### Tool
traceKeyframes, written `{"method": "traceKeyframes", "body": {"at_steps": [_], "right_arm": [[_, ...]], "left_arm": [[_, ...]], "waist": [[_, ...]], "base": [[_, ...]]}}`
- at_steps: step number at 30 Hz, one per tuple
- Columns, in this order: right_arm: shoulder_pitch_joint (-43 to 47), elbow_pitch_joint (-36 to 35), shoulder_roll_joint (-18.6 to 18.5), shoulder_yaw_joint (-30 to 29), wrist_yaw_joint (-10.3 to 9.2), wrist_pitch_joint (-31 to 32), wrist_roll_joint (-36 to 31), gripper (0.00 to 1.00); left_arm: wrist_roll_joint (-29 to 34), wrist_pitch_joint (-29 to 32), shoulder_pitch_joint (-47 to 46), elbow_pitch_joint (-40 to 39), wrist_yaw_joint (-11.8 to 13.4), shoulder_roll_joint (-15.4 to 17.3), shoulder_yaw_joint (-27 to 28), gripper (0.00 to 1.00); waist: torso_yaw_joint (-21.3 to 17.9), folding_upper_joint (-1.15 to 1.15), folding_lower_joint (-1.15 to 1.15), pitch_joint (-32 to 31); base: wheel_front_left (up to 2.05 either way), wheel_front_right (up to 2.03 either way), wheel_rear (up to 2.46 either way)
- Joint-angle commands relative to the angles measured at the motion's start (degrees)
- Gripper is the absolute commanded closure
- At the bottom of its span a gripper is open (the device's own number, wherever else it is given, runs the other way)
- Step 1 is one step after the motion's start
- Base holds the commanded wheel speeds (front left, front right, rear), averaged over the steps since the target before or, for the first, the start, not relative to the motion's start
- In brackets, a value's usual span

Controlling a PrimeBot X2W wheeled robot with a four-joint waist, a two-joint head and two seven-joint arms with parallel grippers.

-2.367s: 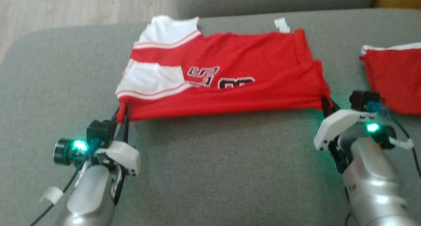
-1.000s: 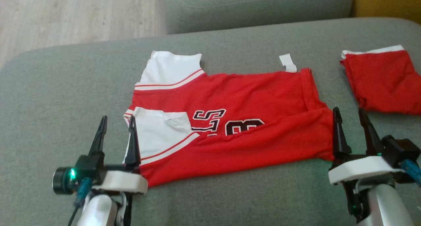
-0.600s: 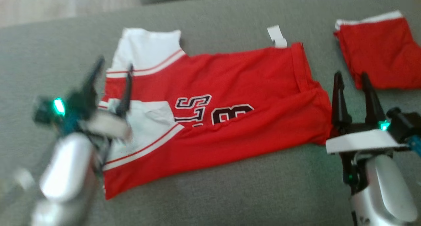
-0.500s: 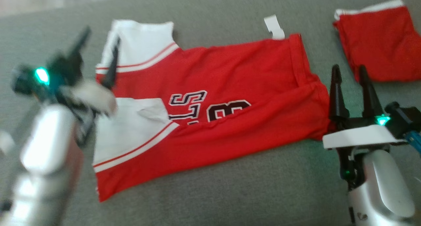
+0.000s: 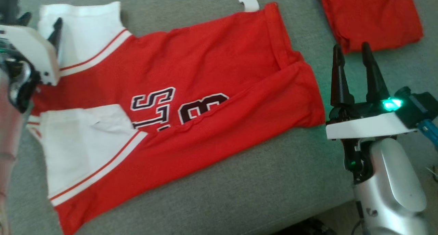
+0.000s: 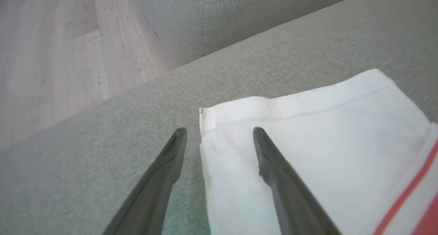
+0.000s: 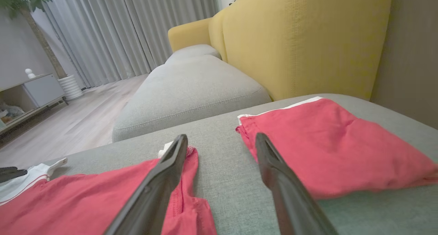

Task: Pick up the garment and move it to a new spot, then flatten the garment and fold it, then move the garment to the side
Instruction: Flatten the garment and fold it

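- The red jersey with white sleeves and black lettering (image 5: 191, 101) lies spread on the grey fabric sofa cushion (image 5: 260, 180). Its near-left corner is cut off at the head view's bottom edge.
- A fold running across the front hides the lower part of the lettering.
- The left gripper (image 6: 219, 130) is spread wide with nothing between its fingers. It straddles the far-left sleeve's edge, one finger over white cloth and the other over bare cushion (whether the tips touch is unclear).
- In the head view its white housing covers most of both fingers.
- The right gripper (image 5: 351, 46) is likewise parted and empty, just right of the jersey's right hem.
- A second folded red cloth (image 5: 373, 16) lies far right, cropped at the top edge.
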Motion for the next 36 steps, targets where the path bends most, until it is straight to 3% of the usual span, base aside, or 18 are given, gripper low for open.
{"method": "traceKeyframes", "body": {"at_steps": [1,13,14,15,16,20,26,30,36], "right_arm": [[-0.7,-2.3,-0.3,1.3,-0.04,-0.6,0.5,0.00],[-0.6,-2.9,-0.3,1.3,-0.04,-0.6,0.9,0.00],[-0.6,-2.9,-0.3,1.2,-0.04,-0.6,0.9,0.00],[-0.6,-2.8,-0.3,1.0,-0.04,-0.6,0.9,0.00],[-0.5,-2.7,-0.3,0.7,-0.04,-0.6,0.8,0.00],[-0.4,-2.3,-0.3,-0.3,-0.04,-0.6,-0.8,0.00],[-1.9,-1.0,-0.3,-2.5,-0.04,0.5,-6.9,0.00],[-4.5,-1.3,-1.3,-3.7,-0.04,6.2,-10.6,0.00],[-7.9,-1.0,-6.2,-4.2,-0.04,16.3,-10.9,0.00]], "left_arm": [[-0.7,0.2,-2.8,-0.8,0.1,3.5,1.7,0.00],[-7.1,2.7,-5.2,4.0,0.1,4.5,-1.9,0.00],[-8.2,3.3,-5.2,3.9,0.1,4.4,-2.3,0.30],[-9.2,3.7,-5.3,3.7,0.1,4.3,-2.7,0.89],[-9.9,3.8,-5.4,3.4,0.1,4.2,-3.3,1.00],[-11.0,-0.1,-5.5,2.2,0.1,3.8,-4.7,1.00],[-9.8,-11.9,-4.9,-1.7,0.1,1.6,-6.3,1.00],[-8.8,-18.9,-2.5,-6.0,0.7,-0.7,-7.0,1.00],[-7.9,-25.7,4.1,-14.0,4.1,-3.4,-7.6,1.00]], "waist": [[-1.1,0.00,-0.01,1.0],[-2.3,0.00,-0.01,2.0],[-2.2,0.00,-0.01,2.1],[-2.1,0.00,-0.01,2.1],[-1.8,0.00,-0.01,2.0],[-0.1,0.00,-0.01,0.8],[4.9,0.00,-0.01,-2.6],[9.6,0.00,-0.01,-4.7],[15.0,0.00,-0.01,-6.1]], "base": [[0.00,0.00,0.00],[0.00,0.00,0.00],[0.00,0.00,0.00],[0.00,0.00,0.00],[0.00,0.00,0.00],[0.00,0.00,0.00],[0.00,0.00,0.00],[0.00,0.00,0.00],[0.00,0.00,0.00]]}}
